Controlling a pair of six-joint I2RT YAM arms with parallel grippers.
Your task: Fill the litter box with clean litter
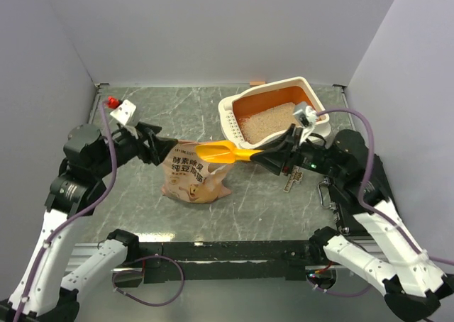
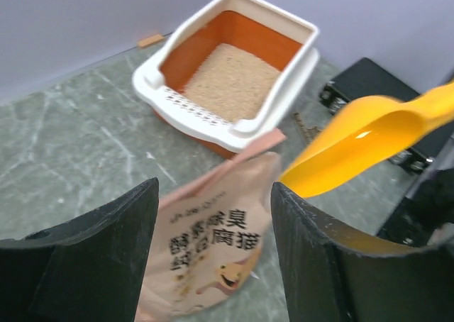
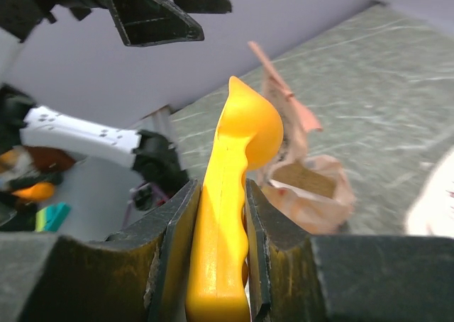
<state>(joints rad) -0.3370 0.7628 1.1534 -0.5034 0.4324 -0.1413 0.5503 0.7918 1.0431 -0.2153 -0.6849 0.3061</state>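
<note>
Two claws face each other over a grey surface (image 1: pixel 177 102) with pale veins like stone. Plain walls close it in at the back and on both sides.

The litter box (image 2: pixel 195 110) sits at the far right of the surface, turned at a slant. It is a big plastic tray, smooth and cream-white outside, orange inside, with rounded corners and a row of small holes at its near end. The clean litter (image 2: pixel 230 77) lies in it as a flat bed of fine, sandy, beige grains. A flat black box (image 2: pixel 365 77) sits just beside the tray.

A crinkled tan paper bag (image 1: pixel 190 179) with printed writing rests near the middle of the surface. A strip of grey surface lies between the bag and the tray.

The right claw (image 3: pixel 220 187) is pinched tight on the handle of a smooth, shiny yellow-orange scoop (image 1: pixel 218 151). The scoop's rounded bowl hangs above the top of the bag.

The left claw (image 2: pixel 214 186) is spread wide, with the bag's top showing between its fingers. Whether it touches the bag cannot be told.
</note>
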